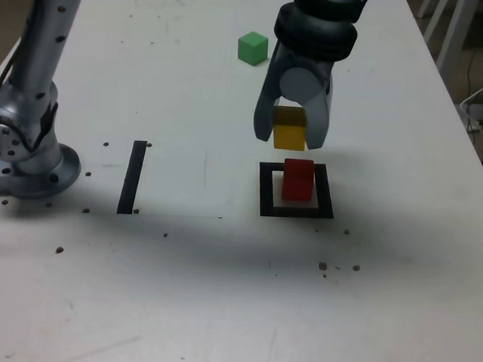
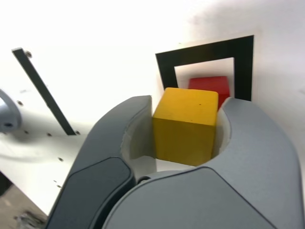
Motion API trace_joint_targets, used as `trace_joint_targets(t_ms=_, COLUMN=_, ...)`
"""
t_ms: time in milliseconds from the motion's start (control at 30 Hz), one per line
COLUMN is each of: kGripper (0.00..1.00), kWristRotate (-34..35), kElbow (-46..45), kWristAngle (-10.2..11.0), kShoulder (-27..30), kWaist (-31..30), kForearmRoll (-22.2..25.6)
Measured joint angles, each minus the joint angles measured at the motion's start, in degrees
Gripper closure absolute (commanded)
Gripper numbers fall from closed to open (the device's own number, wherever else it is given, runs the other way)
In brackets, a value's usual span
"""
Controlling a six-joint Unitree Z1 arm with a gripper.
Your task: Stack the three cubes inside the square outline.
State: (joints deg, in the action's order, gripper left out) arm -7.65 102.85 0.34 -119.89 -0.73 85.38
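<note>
A red cube stands inside the black tape square outline on the white table. Just above and slightly behind it hangs the yellow cube, clamped between the grey jaws of my gripper, clear of the red one. In the wrist view the yellow cube fills the gap between the jaws, with the red cube and the square outline visible beyond it. The green cube sits alone on the table farther back, toward the exterior view's left of the gripper.
A single straight black tape strip lies to the exterior view's left of the square. The arm's grey base stands at the table's left edge. Small dark specks dot the white tabletop.
</note>
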Motion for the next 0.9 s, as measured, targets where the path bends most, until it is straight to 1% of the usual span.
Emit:
trace_joint_targets(t_ms=300, kGripper=0.70, kWristRotate=1.89, kElbow=2.43, kWristAngle=-2.11, kShoulder=-2.52, kWaist=-1.35, kForearmRoll=0.82)
trace_joint_targets(t_ms=600, kGripper=0.70, kWristRotate=2.74, kElbow=3.62, kWristAngle=-2.97, kShoulder=-4.46, kWaist=-1.58, kForearmRoll=0.96)
trace_joint_targets(t_ms=900, kGripper=0.70, kWristRotate=2.79, kElbow=3.77, kWristAngle=-3.33, kShoulder=-5.29, kWaist=-1.58, kForearmRoll=1.23)
